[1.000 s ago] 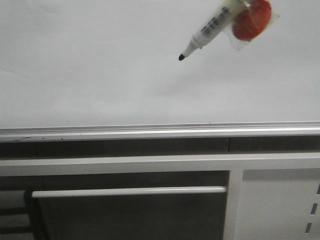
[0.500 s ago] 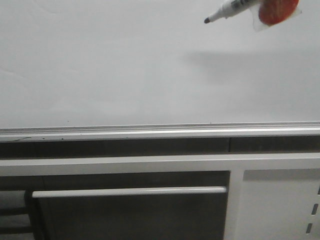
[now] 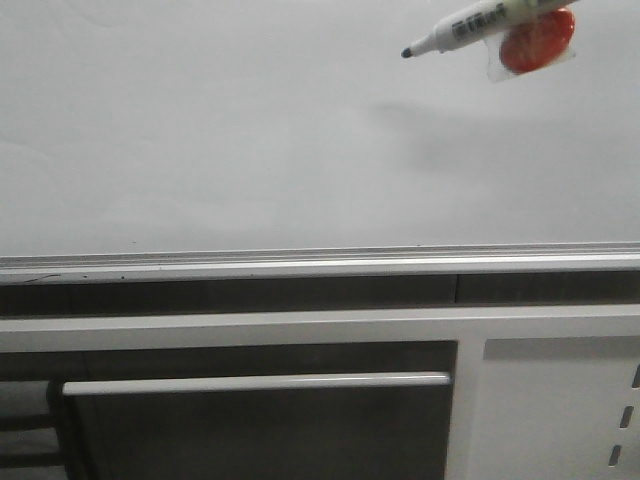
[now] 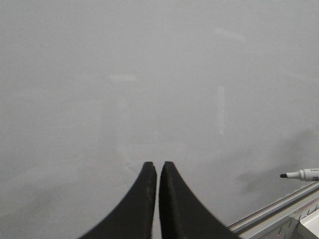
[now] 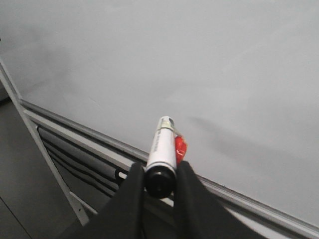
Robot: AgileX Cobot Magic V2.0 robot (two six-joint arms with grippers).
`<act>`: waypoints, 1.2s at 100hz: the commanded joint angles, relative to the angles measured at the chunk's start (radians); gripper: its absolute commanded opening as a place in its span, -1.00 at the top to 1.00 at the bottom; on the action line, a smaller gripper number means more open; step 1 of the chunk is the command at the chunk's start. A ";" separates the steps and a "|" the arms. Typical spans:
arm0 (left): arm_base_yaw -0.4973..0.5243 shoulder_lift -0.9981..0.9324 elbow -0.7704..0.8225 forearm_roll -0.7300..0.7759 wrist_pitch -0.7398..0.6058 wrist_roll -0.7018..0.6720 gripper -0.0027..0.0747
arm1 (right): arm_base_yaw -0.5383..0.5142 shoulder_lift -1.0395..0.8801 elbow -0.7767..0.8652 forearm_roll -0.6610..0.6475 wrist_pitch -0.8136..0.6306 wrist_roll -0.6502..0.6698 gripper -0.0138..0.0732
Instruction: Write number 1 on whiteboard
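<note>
The whiteboard [image 3: 250, 130] fills the upper front view, glossy white-grey, with a silver ledge [image 3: 300, 262] along its lower edge. No black stroke of the number 1 shows on it. A white marker pen [image 3: 470, 24] with a black tip and a red tag [image 3: 537, 42] hangs at the board's upper right, tip pointing left, apart from the surface. My right gripper [image 5: 159, 172] is shut on the marker's [image 5: 162, 144] rear end. My left gripper [image 4: 158, 167] is shut and empty, facing the bare board [image 4: 149, 74]; the marker [image 4: 301, 175] shows at that view's edge.
Below the ledge is a grey cabinet panel with a white bar handle [image 3: 255, 382]. A white upright panel with slots [image 3: 560, 400] stands at the lower right. The ledge and frame also run across the right wrist view [image 5: 75, 127].
The marker has moved up and to the right, away from the middle of the board, and now lies flatter, nearly level. The left gripper view has no earlier frame.
</note>
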 commanded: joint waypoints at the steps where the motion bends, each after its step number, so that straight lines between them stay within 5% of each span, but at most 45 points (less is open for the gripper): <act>1: 0.001 0.002 -0.019 -0.013 -0.040 -0.010 0.98 | 0.029 0.004 -0.014 0.013 -0.153 0.000 0.78; 19: 0.001 0.002 0.007 -0.023 -0.052 -0.010 0.98 | 0.095 0.006 -0.014 0.011 -0.175 0.000 0.78; 120: 0.001 0.002 0.009 -0.022 -0.063 -0.010 0.98 | 0.096 0.224 -0.016 -0.033 -0.362 0.000 0.78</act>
